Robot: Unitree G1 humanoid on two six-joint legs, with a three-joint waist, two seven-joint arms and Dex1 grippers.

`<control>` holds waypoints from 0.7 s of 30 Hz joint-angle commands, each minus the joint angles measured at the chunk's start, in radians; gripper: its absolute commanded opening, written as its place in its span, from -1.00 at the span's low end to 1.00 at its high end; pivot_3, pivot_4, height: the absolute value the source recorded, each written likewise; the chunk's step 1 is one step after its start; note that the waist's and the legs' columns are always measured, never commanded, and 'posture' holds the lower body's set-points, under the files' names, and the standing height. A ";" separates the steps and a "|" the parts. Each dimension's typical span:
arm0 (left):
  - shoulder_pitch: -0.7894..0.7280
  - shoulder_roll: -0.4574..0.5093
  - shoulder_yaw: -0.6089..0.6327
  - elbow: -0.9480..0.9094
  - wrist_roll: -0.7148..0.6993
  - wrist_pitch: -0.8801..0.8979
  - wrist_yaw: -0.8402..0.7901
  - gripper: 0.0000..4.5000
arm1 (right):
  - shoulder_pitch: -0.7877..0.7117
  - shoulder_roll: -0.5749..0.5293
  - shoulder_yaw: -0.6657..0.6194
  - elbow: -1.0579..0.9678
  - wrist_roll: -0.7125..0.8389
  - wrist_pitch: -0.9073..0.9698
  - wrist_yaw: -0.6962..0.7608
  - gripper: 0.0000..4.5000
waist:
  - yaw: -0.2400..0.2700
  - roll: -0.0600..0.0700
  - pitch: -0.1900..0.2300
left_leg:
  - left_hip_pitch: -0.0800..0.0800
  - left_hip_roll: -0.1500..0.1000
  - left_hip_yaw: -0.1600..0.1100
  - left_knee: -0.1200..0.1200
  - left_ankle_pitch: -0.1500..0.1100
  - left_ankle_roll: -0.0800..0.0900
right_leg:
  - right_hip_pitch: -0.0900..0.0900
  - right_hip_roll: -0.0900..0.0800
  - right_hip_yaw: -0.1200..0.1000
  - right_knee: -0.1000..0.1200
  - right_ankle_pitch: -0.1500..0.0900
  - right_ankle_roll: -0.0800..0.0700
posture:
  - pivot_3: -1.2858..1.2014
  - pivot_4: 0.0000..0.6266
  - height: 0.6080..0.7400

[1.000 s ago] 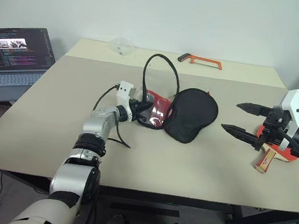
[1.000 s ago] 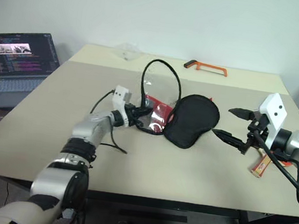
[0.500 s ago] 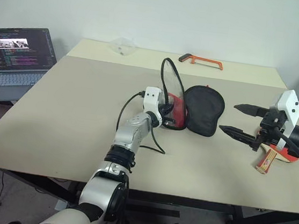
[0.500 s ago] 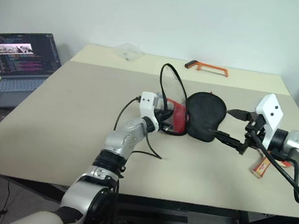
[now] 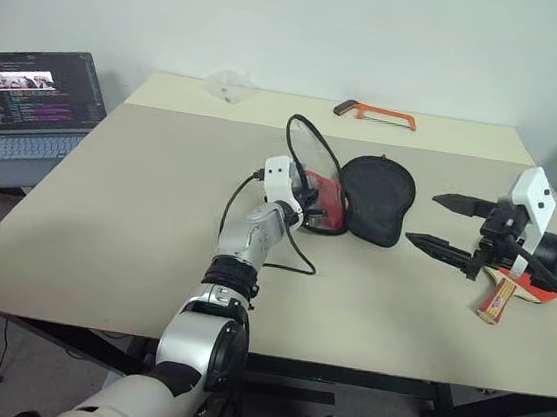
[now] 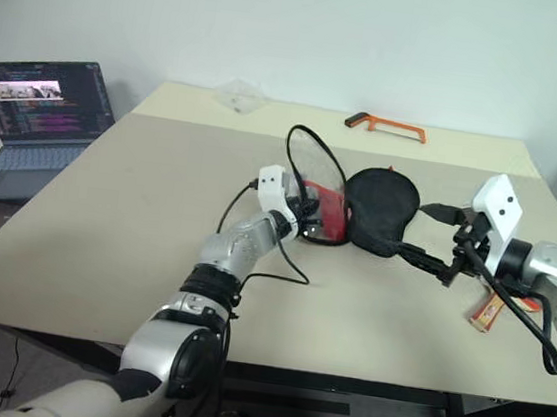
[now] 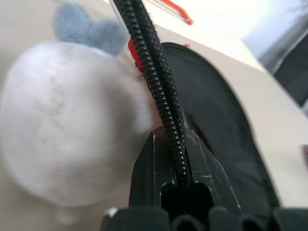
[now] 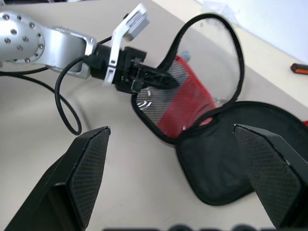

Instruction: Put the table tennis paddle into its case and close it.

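The case lies open in the middle of the table, its black half flat. Its see-through flap with the red strip stands up on edge. My left gripper is shut on the flap's black zip trim, which runs between its fingers. My right gripper hovers open to the right of the case, pointing at it with nothing between its fingers. The paddle lies on the table at the far right, its red face partly hidden behind my right hand and its pale handle sticking out.
An orange-framed hacksaw lies at the table's back edge, and a small clear pouch at the back left. An open laptop stands on a lower surface to the left. A black cable loops on the table by my left wrist.
My left gripper has moved to the right with the flap's trim in it, dragging the case that way and standing the flap more upright. The right gripper has kept still.
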 commanded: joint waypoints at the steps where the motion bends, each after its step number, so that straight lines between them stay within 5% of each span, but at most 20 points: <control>1: -0.025 -0.023 -0.037 -0.043 -0.023 0.042 -0.062 -0.98 | -0.019 -0.003 -0.024 -0.010 -0.002 -0.016 -0.003 1.00 | 0.000 0.000 0.000 | 0.000 0.000 0.000 0.000 0.000 0.000 | 0.000 0.000 0.000 0.000 0.000 0.000 | 0.03 -0.52 1.00; 21: 0.086 -0.135 0.003 -0.326 -0.159 0.277 0.141 -0.98 | 0.010 -0.007 -0.035 -0.035 0.008 0.001 -0.018 1.00 | 0.000 0.000 0.000 | 0.000 0.000 -0.001 0.000 0.000 0.000 | 0.000 0.000 0.000 0.000 0.000 0.000 | 0.03 -0.52 1.00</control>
